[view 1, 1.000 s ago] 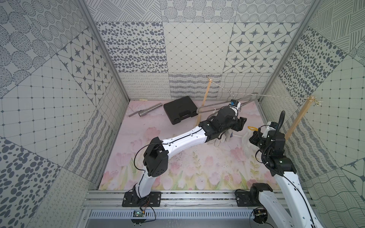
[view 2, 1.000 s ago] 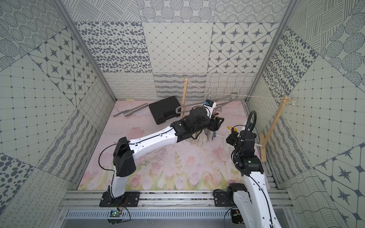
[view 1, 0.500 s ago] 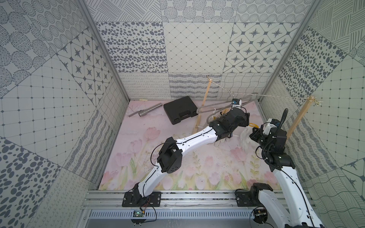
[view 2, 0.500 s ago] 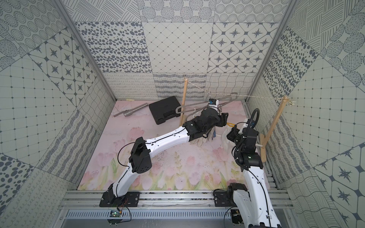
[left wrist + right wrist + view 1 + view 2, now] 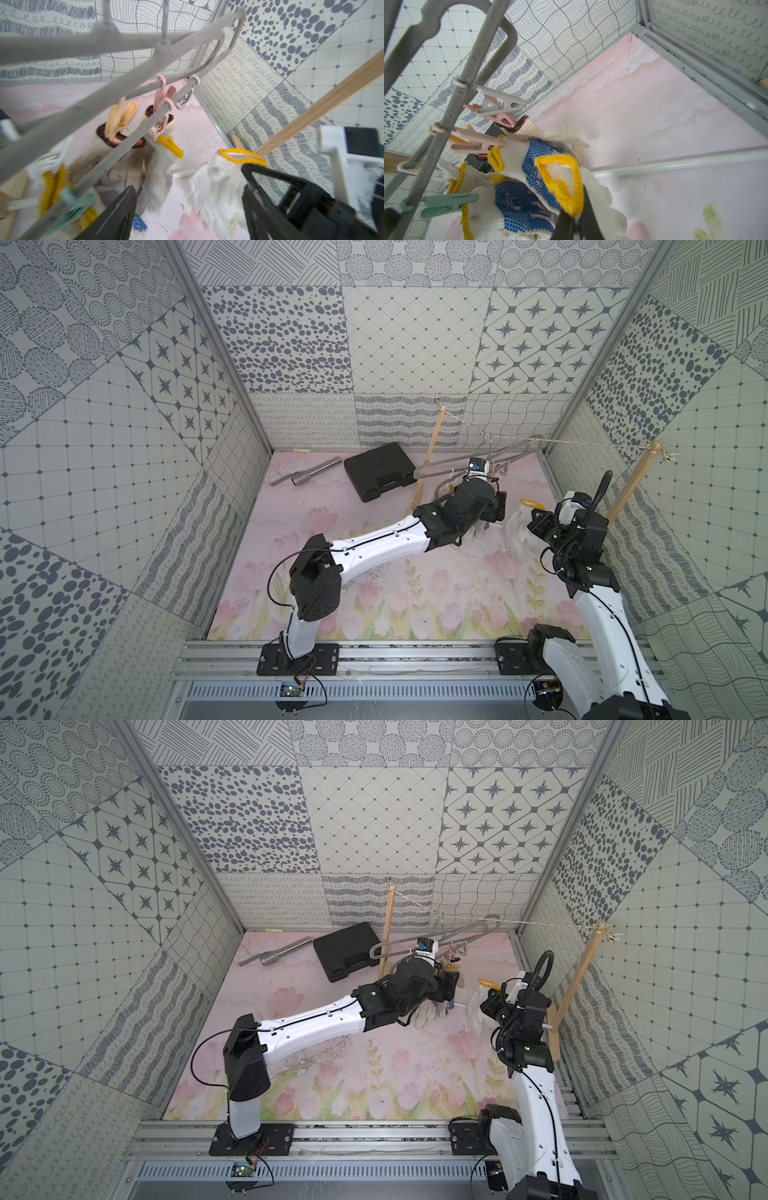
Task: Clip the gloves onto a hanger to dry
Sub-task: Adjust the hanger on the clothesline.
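Pink tulip matting (image 5: 395,585) lies below; your right gripper (image 5: 576,220) pinches the white glove (image 5: 560,172) by its yellow cuff (opening uppermost) near the grey hanger (image 5: 448,110) and its spare pale grey peg (image 5: 500,104). Your left gripper (image 5: 188,178) gapes empty alongside, presumably to squeeze that peg.

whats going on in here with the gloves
Two robot arms are pegging work gloves onto a grey hanger that hangs from a string. Several pegged gloves already hang from it. The right gripper, jaws shut, holds a white yellow-cuffed glove up by its cuff beside the hanger. The left gripper sits by the pegs with its jaws open, gripping nothing.
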